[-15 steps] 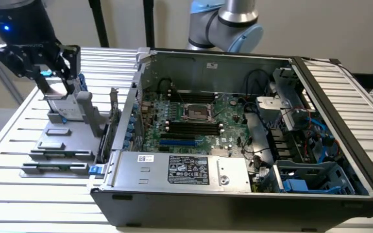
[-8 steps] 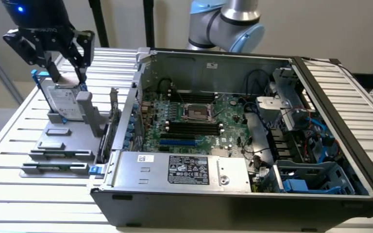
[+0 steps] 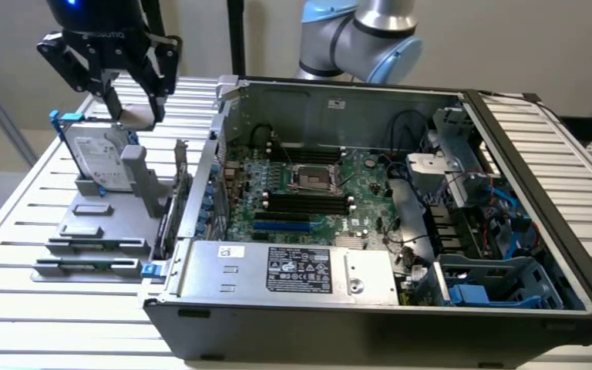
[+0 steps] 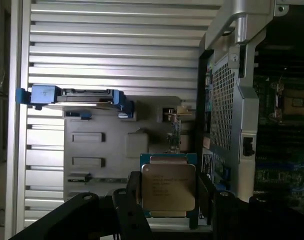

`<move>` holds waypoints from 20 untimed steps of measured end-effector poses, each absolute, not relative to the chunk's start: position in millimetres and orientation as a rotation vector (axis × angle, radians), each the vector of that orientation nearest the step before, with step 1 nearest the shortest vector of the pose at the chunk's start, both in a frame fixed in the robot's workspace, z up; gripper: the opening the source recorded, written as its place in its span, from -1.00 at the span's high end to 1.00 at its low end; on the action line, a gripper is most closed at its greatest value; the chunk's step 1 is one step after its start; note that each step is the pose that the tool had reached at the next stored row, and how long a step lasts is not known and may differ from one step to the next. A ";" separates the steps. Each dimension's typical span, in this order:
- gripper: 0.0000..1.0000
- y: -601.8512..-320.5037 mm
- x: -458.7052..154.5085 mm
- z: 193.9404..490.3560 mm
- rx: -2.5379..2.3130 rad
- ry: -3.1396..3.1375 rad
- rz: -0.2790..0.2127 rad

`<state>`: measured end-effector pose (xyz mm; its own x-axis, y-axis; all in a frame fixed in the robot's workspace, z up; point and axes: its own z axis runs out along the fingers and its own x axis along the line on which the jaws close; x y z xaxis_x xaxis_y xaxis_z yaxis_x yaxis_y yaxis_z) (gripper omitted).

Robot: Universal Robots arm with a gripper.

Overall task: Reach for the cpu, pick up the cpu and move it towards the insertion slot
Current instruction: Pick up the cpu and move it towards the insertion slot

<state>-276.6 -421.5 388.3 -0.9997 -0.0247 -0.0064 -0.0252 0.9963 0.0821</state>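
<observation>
The gripper (image 3: 135,104) hangs at about ten o'clock in the exterior view. It is over the slatted table (image 3: 18,200) and outside the open computer case (image 3: 378,327). It is clenched on the cpu (image 3: 138,116), a small pale square pinched at its two side edges. In the wrist view the dark fingers (image 4: 128,207) press against opposite edges of the chip, and its shiny lettered top faces the camera.

At seven o'clock from the cpu stands the upright hard drive (image 3: 99,158) in its blue-edged bracket, seated on a grey fixture (image 3: 101,225). The chip sits near the drive's top edge, with no gap visible between them in the exterior view.

The insertion slot (image 3: 314,179) lies toward four o'clock from the gripper, well apart from it. It is a silver-framed square on the green board inside the case, with black memory slots (image 3: 307,202) just beside it at six o'clock. Between chip and slot rises the case's near side wall (image 3: 216,146), whose upper rim is level with or just under the cpu. The case top is open. Cables and a drive cage (image 3: 461,146) crowd the three o'clock side, away from the slot.
</observation>
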 end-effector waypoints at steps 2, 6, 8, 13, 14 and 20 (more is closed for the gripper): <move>-0.09 -421.5 -267.5 390.4 -0.039 3.133 0.139; -0.09 -421.5 -249.1 393.0 -0.039 3.132 0.156; -0.09 -421.5 -240.5 393.5 -0.039 3.132 0.160; -0.09 -421.5 -217.3 394.1 -0.039 3.131 0.169; -0.09 -421.5 -212.9 394.1 -0.039 3.131 0.170; -0.09 -421.5 -185.6 394.1 -0.039 3.131 0.173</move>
